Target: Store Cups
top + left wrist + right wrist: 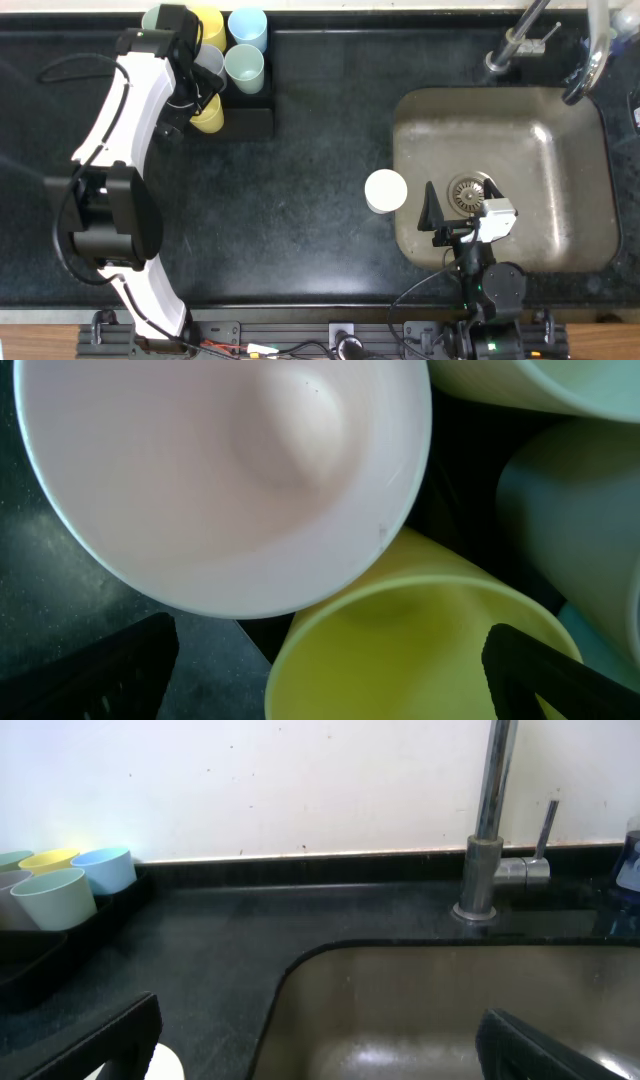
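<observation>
White cup (pixel 385 190) on worktop (pixel 300 220), beside sink (pixel 560 180) rim. Likely light, stiff, smooth plastic; pinch wall at rim. Right end effector (pixel 320 1055) nearby, wide, empty. Left end effector (pixel 330 645) wide over yellow cup (pixel 420 660).

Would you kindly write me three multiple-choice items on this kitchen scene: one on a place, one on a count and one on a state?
1. The white cup stands: A on the worktop at the sink's left rim; B on the floor; C atop the tap.
2. Yellow cups at the rack: A none; B two; C five.
3. The right gripper has its jaws: A shut on a cup; B shut on the tap; C open, empty.
Answers: 1 A, it sits on black worktop beside the basin; 2 B, the top view shows two yellow ones; 3 C, the jaws stand wide apart over the sink.
</observation>
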Robot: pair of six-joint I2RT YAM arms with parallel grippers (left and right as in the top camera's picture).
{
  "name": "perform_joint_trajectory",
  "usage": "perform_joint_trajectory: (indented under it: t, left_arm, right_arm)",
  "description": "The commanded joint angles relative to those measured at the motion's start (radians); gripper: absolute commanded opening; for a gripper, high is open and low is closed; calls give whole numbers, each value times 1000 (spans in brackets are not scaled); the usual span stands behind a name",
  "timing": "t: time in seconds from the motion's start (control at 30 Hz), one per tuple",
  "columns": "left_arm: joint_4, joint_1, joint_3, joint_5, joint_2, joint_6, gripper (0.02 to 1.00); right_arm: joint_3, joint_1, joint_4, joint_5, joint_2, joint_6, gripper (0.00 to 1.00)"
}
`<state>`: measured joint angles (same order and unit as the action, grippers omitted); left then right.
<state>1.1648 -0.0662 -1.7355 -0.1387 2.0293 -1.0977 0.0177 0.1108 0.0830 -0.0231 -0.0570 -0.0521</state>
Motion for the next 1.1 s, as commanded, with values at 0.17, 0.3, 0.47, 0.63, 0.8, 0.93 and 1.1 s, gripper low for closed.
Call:
perform_joint_trajectory:
  t: [0.17,0.3,0.47,0.63,0.8,0.93,1.1]
  left_arm:
    - [57,-10,2,18,-43,-7,1000]
    - [76,-10,2,18,-130,8,1000]
    - [70,-25,2,29,-291,83,1000]
    - [60,-46,2,28,-508,217,1000]
    - [68,-46,31,26,-776,476,1000]
    - [53,-43,248,25,-1057,546,1000]
    - [-191,-29,796,-13,-1493,553,1000]
  right_arm:
    - [-13,-6,-5,5,6,-5,998]
    - [-13,-6,-5,5,6,-5,998]
    - [-13,-6,-5,5,6,-5,998]
    - [-13,-6,-5,5,6,-5,998]
    - [-13,-6,-5,5,6,-5,996]
    - [-13,-6,-5,5,6,-5,996]
    - [-13,-6,-5,5,6,-5,991]
